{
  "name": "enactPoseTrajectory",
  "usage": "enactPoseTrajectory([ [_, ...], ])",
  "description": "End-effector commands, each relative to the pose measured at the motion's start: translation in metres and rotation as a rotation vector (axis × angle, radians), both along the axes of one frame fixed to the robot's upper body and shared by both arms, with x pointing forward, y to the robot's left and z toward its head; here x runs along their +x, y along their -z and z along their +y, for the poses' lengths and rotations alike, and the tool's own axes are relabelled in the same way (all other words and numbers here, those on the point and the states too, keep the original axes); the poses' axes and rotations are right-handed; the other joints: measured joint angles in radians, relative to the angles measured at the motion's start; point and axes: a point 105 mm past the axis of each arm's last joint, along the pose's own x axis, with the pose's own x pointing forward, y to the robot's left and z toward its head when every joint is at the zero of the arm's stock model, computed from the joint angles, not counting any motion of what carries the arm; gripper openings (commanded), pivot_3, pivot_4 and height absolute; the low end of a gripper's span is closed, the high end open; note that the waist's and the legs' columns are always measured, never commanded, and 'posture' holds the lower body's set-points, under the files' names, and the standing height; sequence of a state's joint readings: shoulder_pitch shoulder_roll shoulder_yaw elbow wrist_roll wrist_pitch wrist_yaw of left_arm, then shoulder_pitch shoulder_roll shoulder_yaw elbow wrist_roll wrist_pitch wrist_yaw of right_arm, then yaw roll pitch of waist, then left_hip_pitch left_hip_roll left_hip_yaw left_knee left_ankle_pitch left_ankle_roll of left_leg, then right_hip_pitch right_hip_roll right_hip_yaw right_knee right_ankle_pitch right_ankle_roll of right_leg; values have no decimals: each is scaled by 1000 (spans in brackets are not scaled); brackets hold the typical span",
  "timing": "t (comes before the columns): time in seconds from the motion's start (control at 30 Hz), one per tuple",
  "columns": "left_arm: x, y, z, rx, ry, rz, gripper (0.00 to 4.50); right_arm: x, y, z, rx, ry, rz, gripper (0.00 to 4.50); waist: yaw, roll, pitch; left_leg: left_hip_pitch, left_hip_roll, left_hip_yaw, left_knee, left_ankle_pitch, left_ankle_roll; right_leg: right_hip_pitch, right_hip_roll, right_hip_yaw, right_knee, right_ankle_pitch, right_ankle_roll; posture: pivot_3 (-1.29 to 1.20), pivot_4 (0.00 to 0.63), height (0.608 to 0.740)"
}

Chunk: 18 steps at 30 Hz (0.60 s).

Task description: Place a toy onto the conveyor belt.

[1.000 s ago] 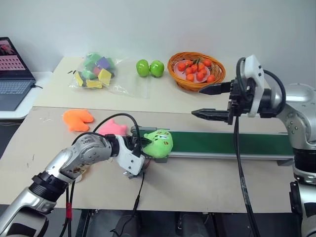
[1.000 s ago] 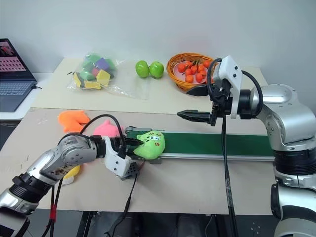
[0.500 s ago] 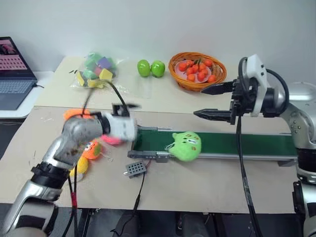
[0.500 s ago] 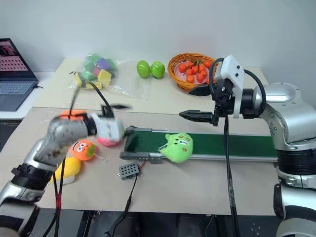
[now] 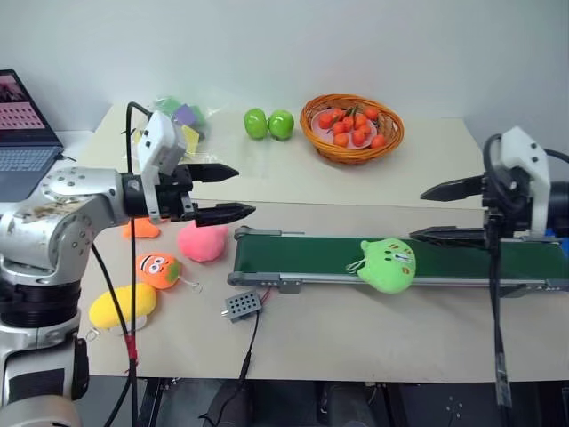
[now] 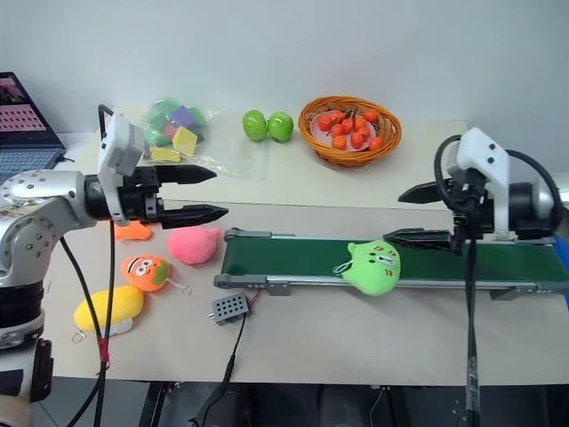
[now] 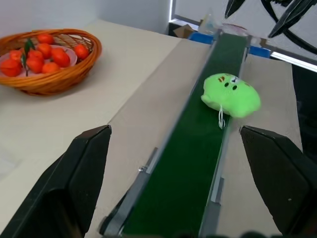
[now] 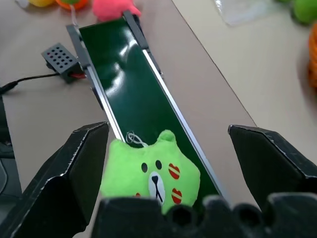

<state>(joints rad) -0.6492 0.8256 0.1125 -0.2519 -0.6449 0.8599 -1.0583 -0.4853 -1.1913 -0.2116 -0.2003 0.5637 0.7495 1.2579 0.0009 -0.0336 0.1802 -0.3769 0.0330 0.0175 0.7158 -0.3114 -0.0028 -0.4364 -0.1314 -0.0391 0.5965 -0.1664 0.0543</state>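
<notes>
I see my left claw (image 5: 225,190) gaping wide, empty, raised above the counter (image 5: 356,329). Right claw (image 6: 412,214) spread too, gripping nothing, hovering above the conveyor belt (image 5: 302,258). The toy (image 5: 388,264) lies mid-belt, overhanging the near edge.

You have a table (image 5: 373,334) covered in tan board, with the conveyor belt (image 5: 311,255) lying along it. Left of the belt's end sit a pink plush (image 5: 203,242), an orange plush (image 5: 158,270) and a yellow plush (image 5: 122,305). A small grey box (image 5: 240,304) lies just in front of that end. Behind the belt you see two green apples (image 5: 269,124), a wicker basket (image 5: 317,132) and a bag of blocks (image 5: 178,124).
</notes>
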Motion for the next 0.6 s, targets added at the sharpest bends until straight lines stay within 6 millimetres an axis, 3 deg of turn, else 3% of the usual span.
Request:
enactPoseTrajectory([
  [0.03, -2, -15, -4, -14, 0, -67, 4417, -3, -16, -12, 16, 63, -99, 4500, 0, 0, 0, 0, 0, 0, 0, 0, 0, 0, 0, 0, 0, 0, 0, 0, 150, 738],
  [0.27, 2, -37, -13, -99, 0, -115, 4417, 0, -16, -22, 140, 128, -140, 4500, 2, 0, 0, 0, -1, 0, 0, 0, 0, 0, 0, 1, -1, 0, 0, 0, 150, 738],
  [0.6, -1, -50, -36, -135, 88, -138, 4417, -1, -24, -16, 162, 134, -173, 4500, 4, 0, 0, 0, -1, 0, -1, 0, 0, 0, 0, 1, -1, 0, 0, 0, 150, 738],
])
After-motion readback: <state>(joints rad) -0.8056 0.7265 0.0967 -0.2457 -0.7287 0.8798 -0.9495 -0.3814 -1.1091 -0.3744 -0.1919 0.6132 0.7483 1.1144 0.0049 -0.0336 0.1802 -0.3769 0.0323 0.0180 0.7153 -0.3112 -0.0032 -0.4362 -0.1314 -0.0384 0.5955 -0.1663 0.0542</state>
